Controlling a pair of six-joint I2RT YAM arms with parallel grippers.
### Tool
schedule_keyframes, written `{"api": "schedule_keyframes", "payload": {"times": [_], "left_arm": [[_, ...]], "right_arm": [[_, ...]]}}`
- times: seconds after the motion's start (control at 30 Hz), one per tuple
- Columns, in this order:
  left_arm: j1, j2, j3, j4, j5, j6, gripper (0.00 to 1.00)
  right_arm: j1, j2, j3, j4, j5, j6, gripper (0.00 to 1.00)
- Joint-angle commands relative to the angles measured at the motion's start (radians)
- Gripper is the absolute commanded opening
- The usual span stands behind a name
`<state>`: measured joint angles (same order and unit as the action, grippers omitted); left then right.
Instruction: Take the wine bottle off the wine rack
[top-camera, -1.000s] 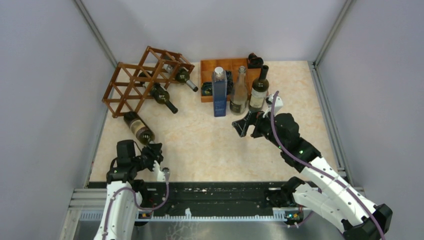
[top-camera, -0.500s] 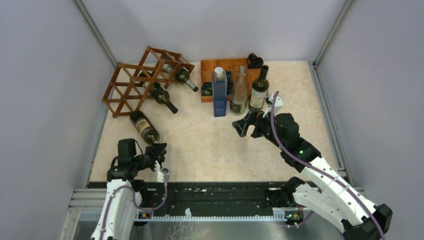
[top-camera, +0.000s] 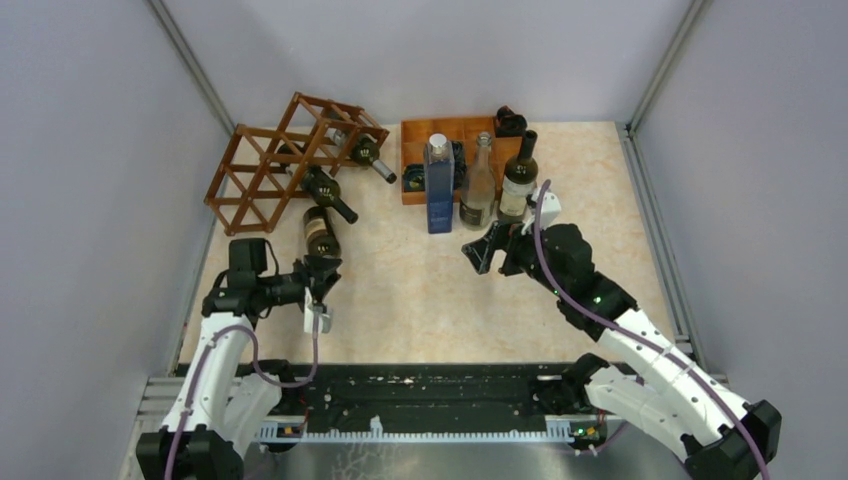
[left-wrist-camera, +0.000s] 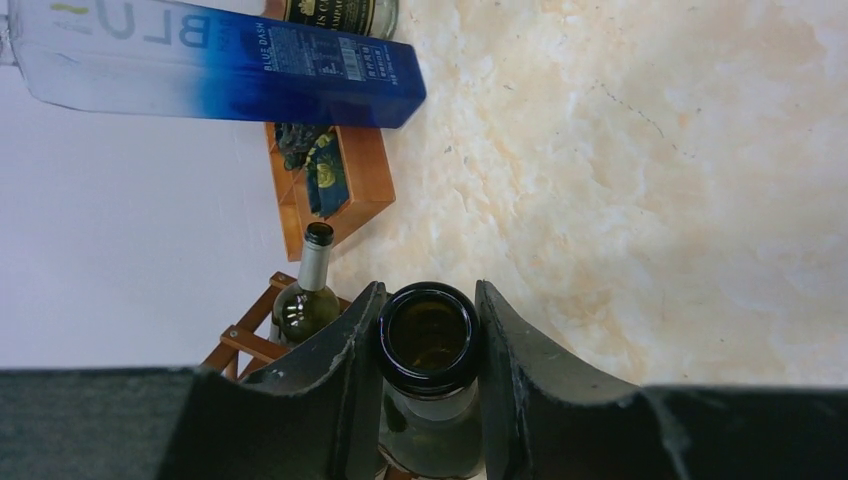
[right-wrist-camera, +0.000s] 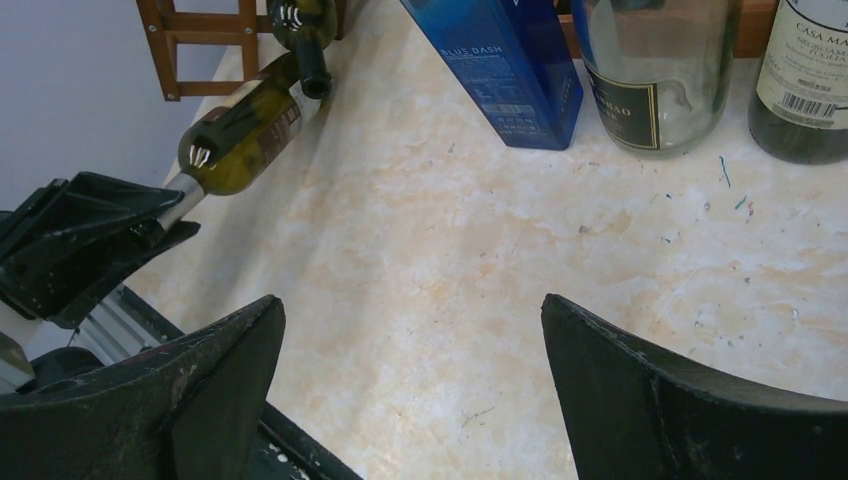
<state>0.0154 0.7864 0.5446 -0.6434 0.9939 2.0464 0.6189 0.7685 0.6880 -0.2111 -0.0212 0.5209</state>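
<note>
Swung round since a second ago, our wine bottle (top-camera: 320, 232) hangs just before the wine rack (top-camera: 275, 150), outside its cells.
We keep the left claw (top-camera: 318, 268) clamped on its neck, steering off the racked bottle (top-camera: 322, 188); right claw (top-camera: 487, 250) gapes empty.

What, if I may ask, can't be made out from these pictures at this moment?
- Left wrist view: the wine bottle shows mainly its mouth; the left hand hides its body.
- Right wrist view: the blue bottle and clear bottle lose their tops at the upper edge.
- Top view: the tray is partly hidden behind those bottles.
</note>
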Motion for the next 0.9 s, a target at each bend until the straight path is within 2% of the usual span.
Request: {"api": "schedule_keyframes", "payload": {"times": [0.0,0.07,0.4,0.7,0.87], "left_arm": [[-0.011,0.031,0.125,0.025,0.107,0.688,0.00],[-0.042,0.036,0.160,0.013,0.105,0.615,0.00],[-0.125,-0.029,0.255,-0.043,0.026,0.063,0.00],[-0.159,0.069,0.462,-0.217,0.053,-0.377,0.00],[-0.161,0.084,0.486,-0.291,0.082,-0.616,0.00]], "right_arm": [[0.005,0.004,0.053,0.035,-0.009,0.004,0.99],[0.004,0.007,0.057,0.033,-0.008,0.005,0.99],[0.015,0.032,0.069,0.037,-0.015,0.001,0.99],[0.026,0.068,0.091,0.057,-0.067,-0.030,0.99],[0.040,0.088,0.093,0.080,-0.107,-0.051,0.99]]}}
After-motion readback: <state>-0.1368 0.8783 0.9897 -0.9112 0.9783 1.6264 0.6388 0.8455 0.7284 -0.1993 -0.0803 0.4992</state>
